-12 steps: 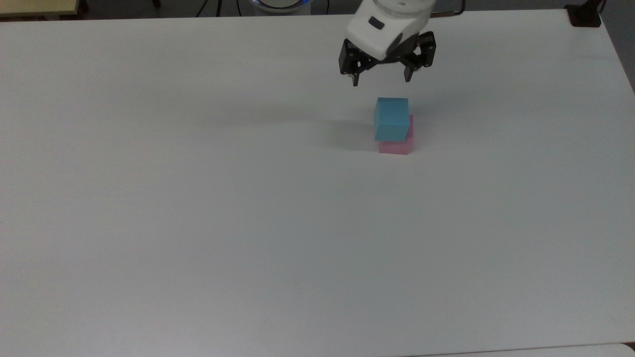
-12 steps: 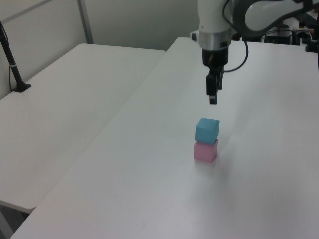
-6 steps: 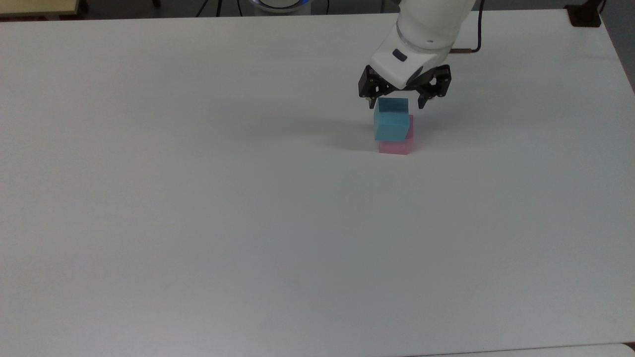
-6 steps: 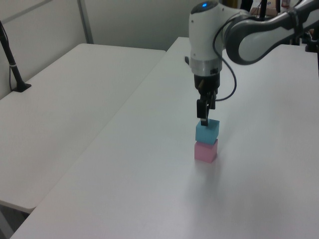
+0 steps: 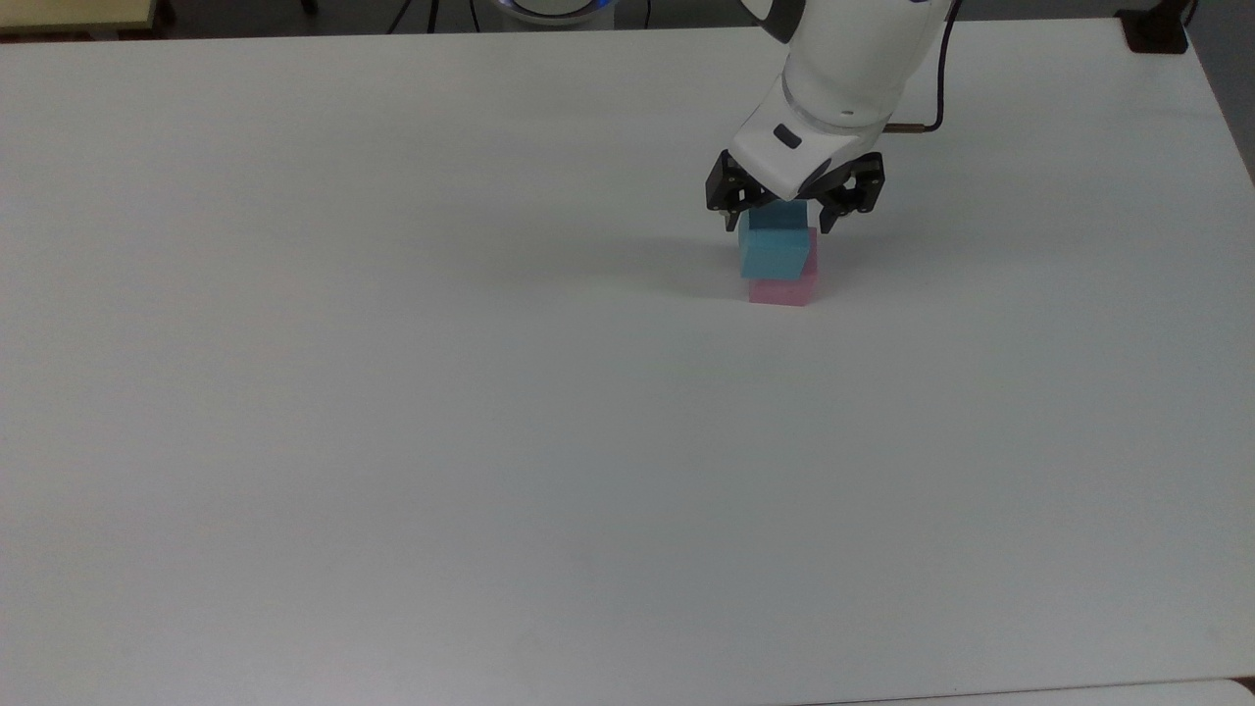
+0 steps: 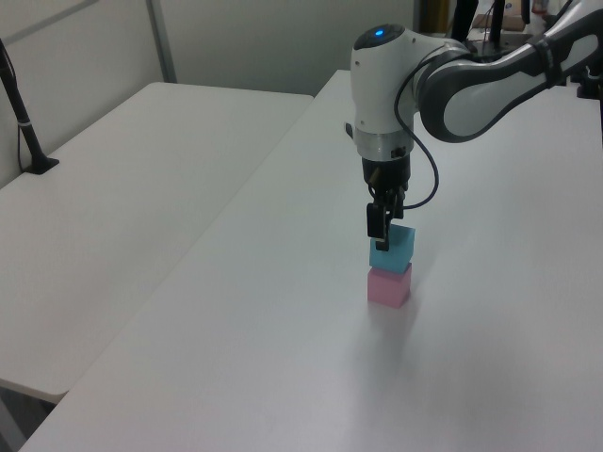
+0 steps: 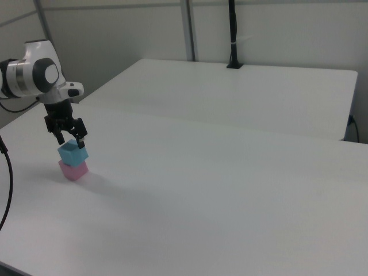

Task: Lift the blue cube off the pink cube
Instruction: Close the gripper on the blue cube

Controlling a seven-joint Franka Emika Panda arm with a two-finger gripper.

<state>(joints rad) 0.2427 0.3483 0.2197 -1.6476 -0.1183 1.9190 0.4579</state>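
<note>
A robotics lab bench in a plain, partitioned room.

A white robot arm (image 6: 452, 80) with trailing cables stands over a bare white table (image 5: 392, 441), with two small plain test cubes as the sole props. A second white table (image 7: 259, 92) adjoins on the far side in the right view, carrying a black clamped pole (image 7: 233, 34). Grey panel walls with metal uprights (image 6: 160, 38) close the space, and equipment clutter sits at the left view's far right.

The blue cube (image 5: 776, 253) sits squarely stacked on the pink cube (image 5: 784, 289), slightly offset toward the top view's left. Both are small, matte, plain-faced and equal in size; the pink cube rests flat on the white table (image 5: 392, 392).
</note>
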